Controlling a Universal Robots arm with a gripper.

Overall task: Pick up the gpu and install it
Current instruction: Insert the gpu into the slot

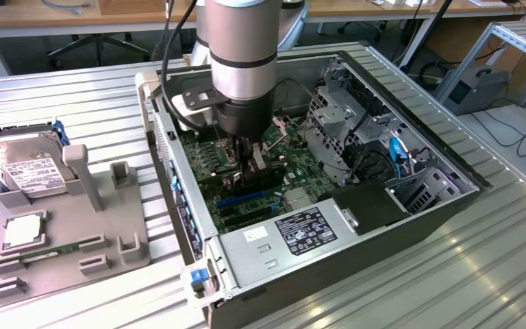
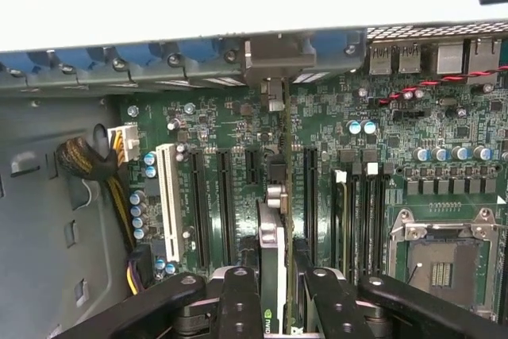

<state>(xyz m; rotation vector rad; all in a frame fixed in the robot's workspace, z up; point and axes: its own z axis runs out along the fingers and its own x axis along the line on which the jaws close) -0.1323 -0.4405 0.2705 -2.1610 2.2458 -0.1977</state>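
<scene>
tool [image 2: 274, 291] clamped on gpu [image 2: 272, 256] edge-on, motherboard [image 2: 397, 164] directly below, open PC case [image 1: 409, 226] around it, on ribbed metal bench [image 1: 80, 110]

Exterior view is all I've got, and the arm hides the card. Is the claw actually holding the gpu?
Observer: Yes. In the wrist view the claw is closed on the gpu, which stands on edge between its fingers.
Operator: How does it sit over the board?
Observer: It runs parallel to the black expansion slots. The white slot lies beyond them, apart from the card.
Operator: Is the processor socket occupied?
Observer: No, the processor socket is empty. It is on the card's other side from the white slot.
</scene>
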